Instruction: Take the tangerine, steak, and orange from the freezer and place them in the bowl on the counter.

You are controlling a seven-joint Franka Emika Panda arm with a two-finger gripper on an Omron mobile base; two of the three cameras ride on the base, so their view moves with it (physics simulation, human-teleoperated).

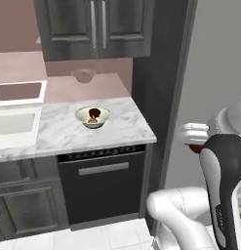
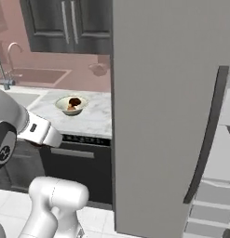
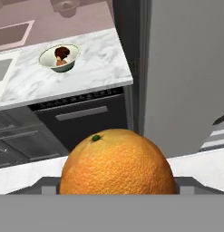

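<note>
**Carrying the orange to the bowl**

The freezer [image 2: 163, 116] stands at the right end of the counter [image 1: 127, 124], its door swung out. The bowl [image 1: 93, 117] sits near the counter's middle, toward its back edge, with the dark steak [image 1: 94, 114] and a small orange-brown fruit in it. The gripper [image 3: 117, 192] pinches the orange [image 3: 117, 163] between wide-spread jaws. Best to clear the counter's front edge high, centre over the bowl, then lower before releasing.
</note>
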